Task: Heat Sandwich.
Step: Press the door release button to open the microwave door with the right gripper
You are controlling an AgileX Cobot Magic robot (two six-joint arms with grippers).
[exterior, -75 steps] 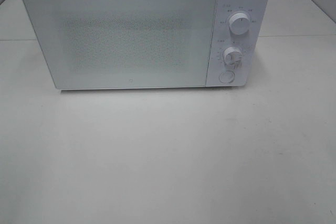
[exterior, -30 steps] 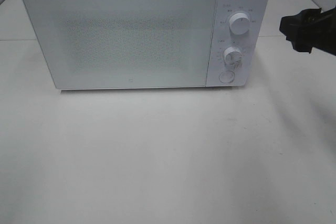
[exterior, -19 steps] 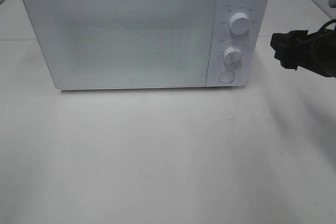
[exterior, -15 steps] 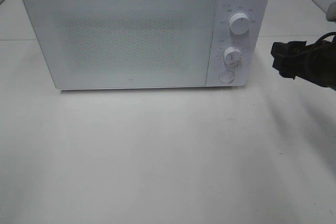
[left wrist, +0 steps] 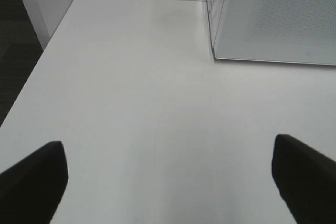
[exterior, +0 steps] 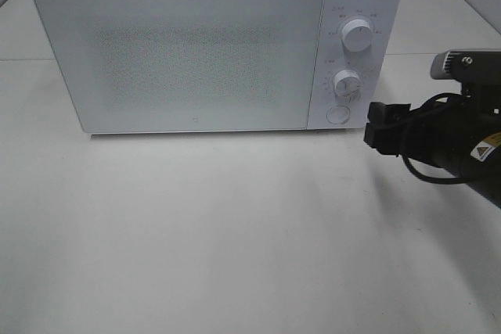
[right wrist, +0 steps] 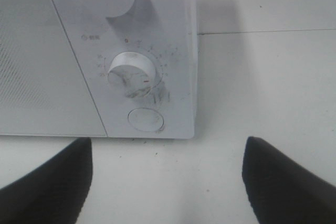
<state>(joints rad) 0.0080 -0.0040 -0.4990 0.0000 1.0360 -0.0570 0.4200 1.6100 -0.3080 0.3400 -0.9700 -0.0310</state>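
The right gripper [exterior: 377, 129], jaws spread and empty, hovers near the closed microwave's [exterior: 188, 52] round button [exterior: 337, 114]; the left gripper [left wrist: 168, 182], also spread, hangs over the table [left wrist: 121, 93].

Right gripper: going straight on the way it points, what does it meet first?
Probably the microwave's control panel, near the round button under the lower dial; the right gripper faces it, depth unclear.

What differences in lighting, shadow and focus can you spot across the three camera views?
Exterior high view: flat, even light, only a soft shadow below the microwave. Left wrist view: the left gripper shows as dark, soft-edged shapes. Right wrist view: the lower knob is sharp, the right gripper dark and blurred.
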